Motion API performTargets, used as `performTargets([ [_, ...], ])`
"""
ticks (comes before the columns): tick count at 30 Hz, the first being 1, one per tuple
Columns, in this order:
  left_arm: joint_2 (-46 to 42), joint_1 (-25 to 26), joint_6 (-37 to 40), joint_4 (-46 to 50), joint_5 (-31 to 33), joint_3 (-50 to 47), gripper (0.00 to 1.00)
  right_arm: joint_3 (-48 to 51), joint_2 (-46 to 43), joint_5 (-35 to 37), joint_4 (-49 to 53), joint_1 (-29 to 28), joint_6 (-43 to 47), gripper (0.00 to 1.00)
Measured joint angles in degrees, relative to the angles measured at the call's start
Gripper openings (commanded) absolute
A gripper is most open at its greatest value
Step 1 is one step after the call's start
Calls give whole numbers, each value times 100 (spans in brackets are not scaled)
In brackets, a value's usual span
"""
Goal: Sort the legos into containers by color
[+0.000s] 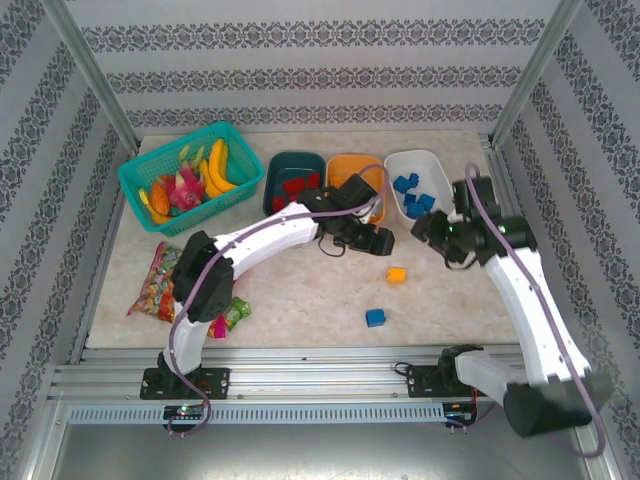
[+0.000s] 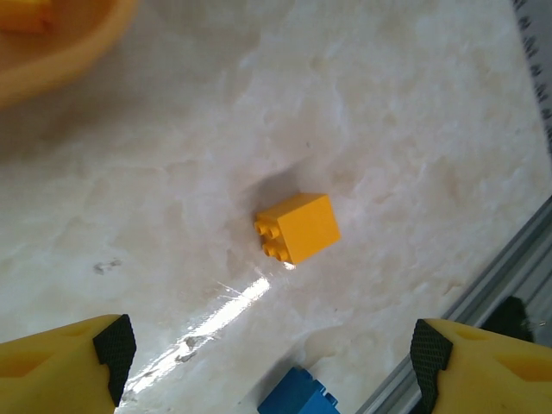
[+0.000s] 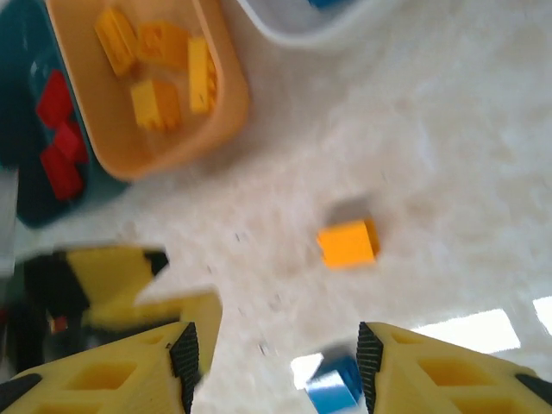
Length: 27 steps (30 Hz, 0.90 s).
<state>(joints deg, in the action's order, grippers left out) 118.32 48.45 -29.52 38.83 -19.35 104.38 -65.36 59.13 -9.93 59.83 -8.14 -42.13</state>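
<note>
Sorting scene on a marbled bench (image 1: 300, 300), seen from above and from both wrists.

The left end effector (image 1: 375, 238) is released: in the left wrist view its yellow, black-tipped fingers (image 2: 116, 345) are spread wide, and nothing is grasped or touched by the left end effector (image 2: 272, 349). An orange brick (image 2: 297, 227) lies on the bench beyond the open gap, studs facing sideways. The top of a blue brick (image 2: 297, 395) is seen at the lower edge between the fingers.

The right end effector (image 1: 432, 232) is likewise released – the right wrist view shows the right end effector (image 3: 276, 358) with its fingers (image 3: 185, 354) held well apart and empty above the bench. The blue brick (image 3: 332, 384) sits just inside the right-hand finger, though contact cannot be judged; the orange brick (image 3: 348, 243) lies farther out.

From above, the orange brick (image 1: 397, 274) and the blue brick (image 1: 375, 318) are loose on the bench, near each other, between the two arms. Three tubs are lined up at the far side:
- a teal tub (image 1: 285, 165) holding red bricks (image 1: 295, 187);
- an orange tub (image 1: 350, 162), in which orange bricks (image 3: 159, 65) are seen;
- a white tub (image 1: 415, 158) holding blue bricks (image 1: 412, 195).

A turquoise basket (image 1: 135, 180) of toy fruit stands at far left and a colourful bag (image 1: 160, 280) lies in front of it – its print is too small to be read.
</note>
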Motion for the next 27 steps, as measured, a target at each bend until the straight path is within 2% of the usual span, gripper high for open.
performTargets([
  [5,741,468,83,319,428,817,88,662,-1088,-505,848,-2,2,56],
  [9,1272,761,63,520,839,1355,89,1064,-1287,-1019,1272,-37,37,57],
  [17,2168,1034,-96,876,1541,2098,87,1093,-1561,-1674,1888,-37,424,58],
  [20,2398,1088,-153,949,1685,2267,82,1093,-1668,-1818,2068,-37,527,58],
  [27,2612,1174,-313,1073,1934,2459,52,1093,-1762,-1976,2232,-37,619,58],
])
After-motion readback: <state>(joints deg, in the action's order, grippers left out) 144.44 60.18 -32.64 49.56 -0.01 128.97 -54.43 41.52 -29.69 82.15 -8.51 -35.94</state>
